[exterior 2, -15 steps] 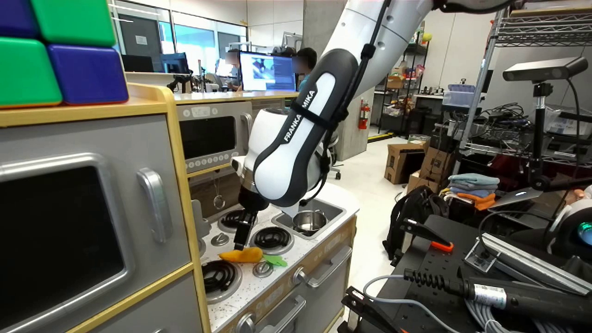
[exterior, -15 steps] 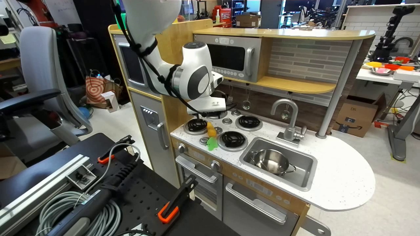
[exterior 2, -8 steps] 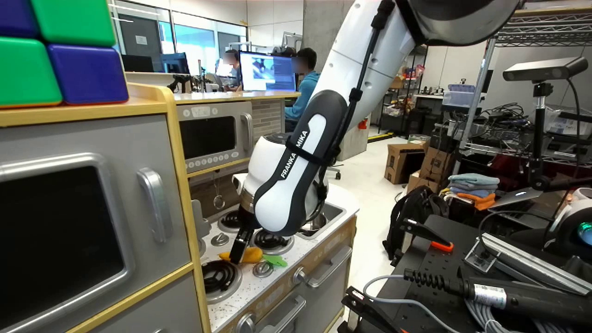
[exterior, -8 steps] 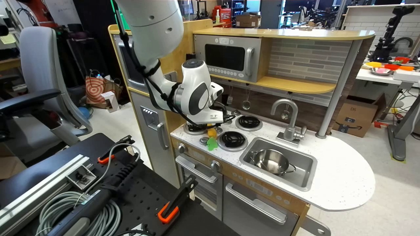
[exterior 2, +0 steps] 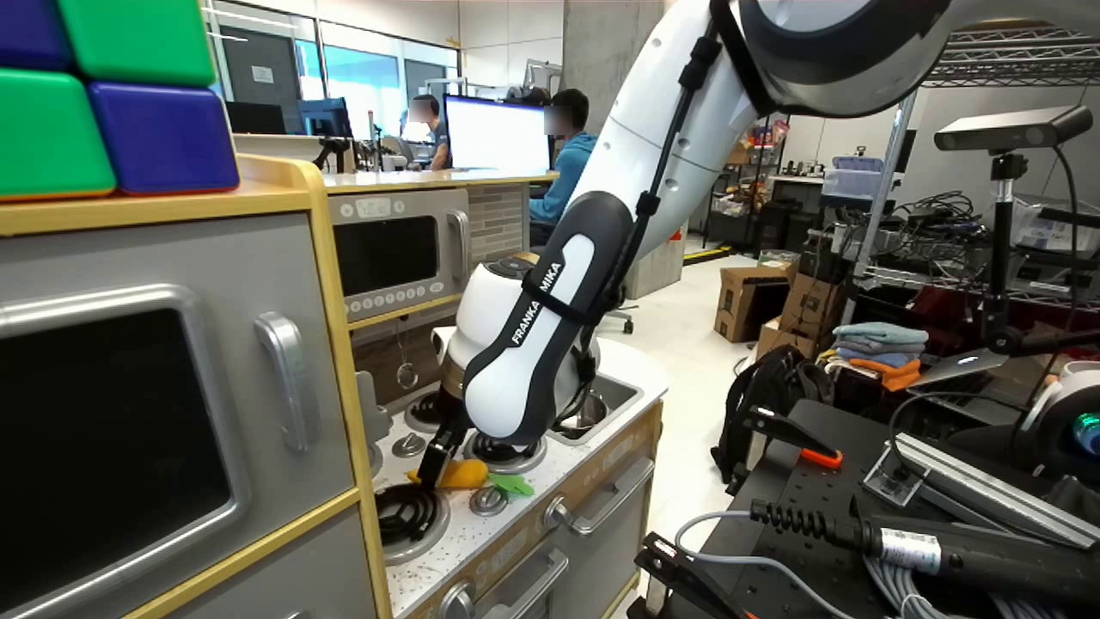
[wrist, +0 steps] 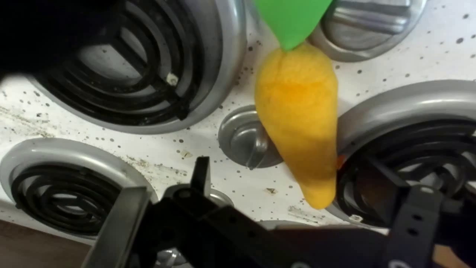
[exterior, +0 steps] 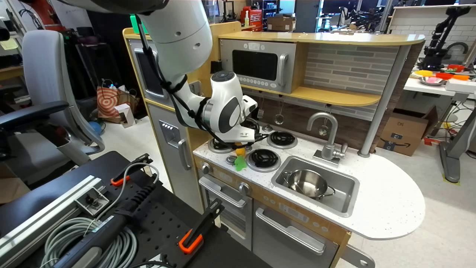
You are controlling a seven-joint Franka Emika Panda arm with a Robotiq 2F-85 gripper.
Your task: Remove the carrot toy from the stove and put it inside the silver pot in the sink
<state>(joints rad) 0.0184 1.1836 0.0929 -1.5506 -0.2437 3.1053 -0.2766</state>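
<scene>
The carrot toy [exterior: 241,152], orange-yellow with a green leafy end, lies on the white stove [exterior: 214,158] between burners. It also shows in an exterior view [exterior 2: 465,474] and in the wrist view [wrist: 297,111], where its narrow end points toward the gripper's base. My gripper [wrist: 288,167] is open. Its fingers stand on both sides of the carrot's narrow half, the right one much closer. In an exterior view the gripper [exterior 2: 436,457] hides part of the carrot. The silver pot [exterior: 307,183] stands in the sink [exterior: 352,201]; the arm partly covers the pot [exterior 2: 591,414] in an exterior view.
A stove knob [wrist: 248,138] sits beside the carrot, with burners around it. The grey faucet [exterior: 329,137] rises behind the sink. The microwave [exterior: 256,65] hangs above the back of the stove. A tall wooden cabinet side [exterior 2: 339,344] borders the stove.
The arm and gripper have come down onto the carrot over the last second, mostly in the first half, with a small shift since. The carrot has not visibly moved.
</scene>
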